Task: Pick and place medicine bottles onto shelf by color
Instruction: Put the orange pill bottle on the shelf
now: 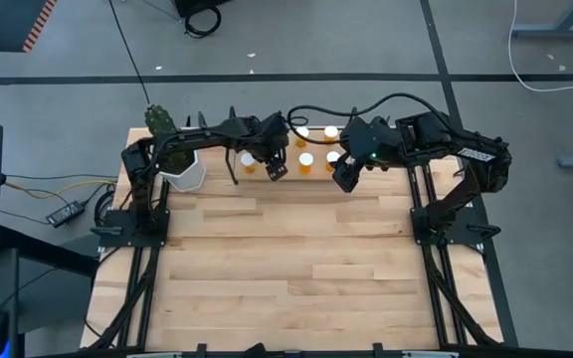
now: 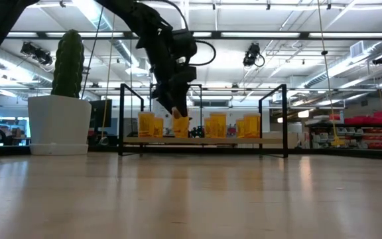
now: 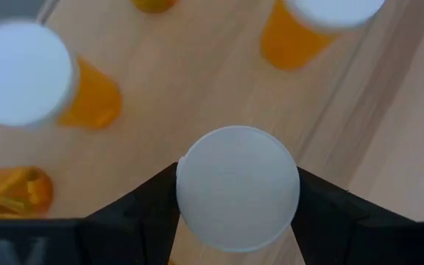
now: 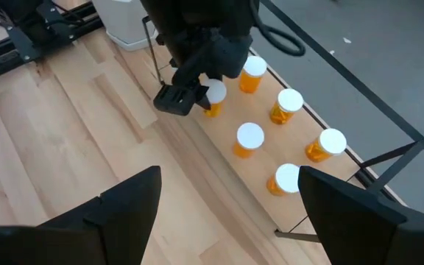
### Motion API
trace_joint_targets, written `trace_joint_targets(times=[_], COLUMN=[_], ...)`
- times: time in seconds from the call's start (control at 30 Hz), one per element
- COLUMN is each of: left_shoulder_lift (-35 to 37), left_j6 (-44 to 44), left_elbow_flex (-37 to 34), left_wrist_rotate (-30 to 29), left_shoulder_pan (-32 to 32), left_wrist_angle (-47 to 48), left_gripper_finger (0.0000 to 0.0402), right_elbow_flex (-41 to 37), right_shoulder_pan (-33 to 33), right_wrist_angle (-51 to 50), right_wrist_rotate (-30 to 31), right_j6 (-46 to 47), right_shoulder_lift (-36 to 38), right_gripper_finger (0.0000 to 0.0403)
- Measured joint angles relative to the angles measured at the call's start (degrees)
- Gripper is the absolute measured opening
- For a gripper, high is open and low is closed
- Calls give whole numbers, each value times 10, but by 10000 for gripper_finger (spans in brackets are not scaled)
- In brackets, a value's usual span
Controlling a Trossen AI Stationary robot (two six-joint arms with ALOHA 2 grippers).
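One medicine bottle stands upright between the fingers of your left gripper, which is part open around it just under the white cap. It stands on the shelf, at the end nearer the cactus pot, with other bottles standing beside it. Its long axis is vertical and the board lies directly below, so the coming move, I judge, is the fingers' closing. Your right gripper hovers with fingers spread above the shelf's other end.
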State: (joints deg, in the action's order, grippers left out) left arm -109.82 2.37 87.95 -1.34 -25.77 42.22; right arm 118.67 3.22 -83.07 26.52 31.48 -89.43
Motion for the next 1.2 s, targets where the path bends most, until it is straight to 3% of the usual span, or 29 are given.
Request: trace_joint_targets(times=[0.43, 1.03, 1.2], left_shoulder_lift=[0, 0, 0], left_j6=[44, 39, 38], left_elbow_flex=[-23, -23, -23], left_wrist_rotate=[0, -12, -16], left_shoulder_pan=[0, 0, 0], left_wrist_angle=[-58, -45, -47], left_gripper_finger=[238, 238, 258], right_elbow_flex=[0, 0, 0], right_shoulder_pan=[-2, -1, -1], right_wrist_angle=[0, 0, 0], right_wrist_rotate=[-11, -20, -20], right_j6=[0, 16, 26], right_shoulder_lift=[0, 0, 0], right_gripper_finger=[328, 328, 328])
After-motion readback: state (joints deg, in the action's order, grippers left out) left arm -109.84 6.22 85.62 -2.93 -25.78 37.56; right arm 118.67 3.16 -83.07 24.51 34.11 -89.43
